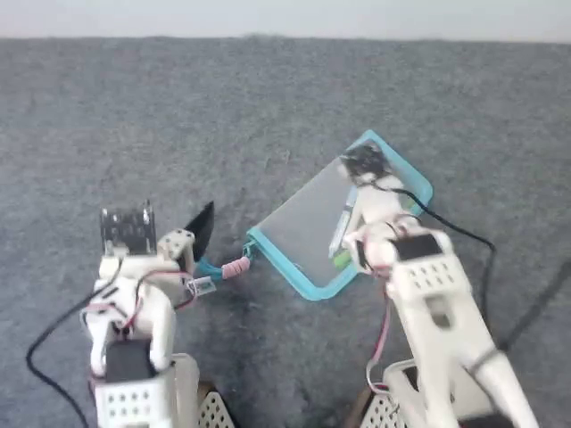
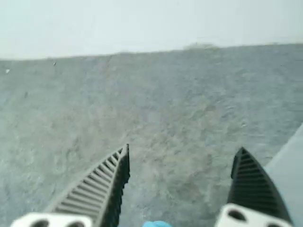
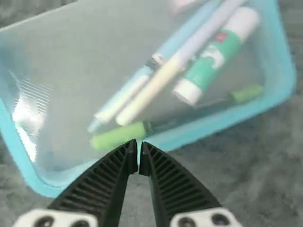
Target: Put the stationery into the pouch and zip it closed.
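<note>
Stationery already lay inside the pouch, so the first part of the task seemed done; no loose item was visible on the grey table.

At the left side, the left gripper stood wide open, with nothing between its fingertips. It was just beside the pink zip pull at the near-left corner of the pouch. I could not tell whether the zip was fully closed; to my judgement this step was what remained to be done or checked.

The pouch lay flat near the middle of the table. Through its clear wall showed a pale blue pen, a cream pen, a glue stick and a green marker.

At the right, the right gripper was shut on nothing, just above the pouch.
</note>
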You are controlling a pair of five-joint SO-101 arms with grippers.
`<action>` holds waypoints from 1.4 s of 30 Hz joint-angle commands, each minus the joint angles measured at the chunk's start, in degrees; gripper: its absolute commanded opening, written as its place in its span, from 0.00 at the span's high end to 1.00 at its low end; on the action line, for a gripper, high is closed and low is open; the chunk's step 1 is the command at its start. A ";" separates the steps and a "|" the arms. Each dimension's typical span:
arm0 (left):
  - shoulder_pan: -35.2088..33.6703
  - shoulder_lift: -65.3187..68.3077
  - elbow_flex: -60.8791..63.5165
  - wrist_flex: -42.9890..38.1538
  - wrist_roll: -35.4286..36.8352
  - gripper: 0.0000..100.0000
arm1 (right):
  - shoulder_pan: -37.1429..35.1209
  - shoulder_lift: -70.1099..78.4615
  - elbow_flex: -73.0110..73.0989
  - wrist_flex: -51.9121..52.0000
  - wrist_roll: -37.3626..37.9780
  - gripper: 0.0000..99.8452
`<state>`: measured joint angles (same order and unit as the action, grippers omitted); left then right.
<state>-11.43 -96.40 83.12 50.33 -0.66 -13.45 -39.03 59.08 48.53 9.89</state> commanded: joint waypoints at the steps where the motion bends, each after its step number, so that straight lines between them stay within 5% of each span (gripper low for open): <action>1: 1.67 -7.91 1.19 3.25 0.18 0.68 | 3.56 -12.44 5.63 -2.86 -0.26 0.99; 8: 1.76 -6.86 13.93 -8.79 0.26 0.68 | 9.45 -31.87 20.22 -2.33 0.00 0.99; 13: 0.35 -7.38 13.49 -3.60 0.18 0.68 | 14.90 -46.29 28.75 1.01 0.09 0.99; 19: -2.20 -7.38 13.49 14.24 0.18 0.68 | 21.41 -65.01 37.36 9.10 0.09 0.99; 28: -14.77 -7.47 13.49 19.60 0.09 0.68 | 16.66 -61.49 37.54 11.12 0.00 0.99; 42: -15.65 -7.47 13.49 20.04 0.26 0.68 | 16.57 -65.01 37.36 26.51 -0.09 0.99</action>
<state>-26.73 -102.81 97.01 69.93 -0.66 3.60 -102.07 95.30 73.49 9.89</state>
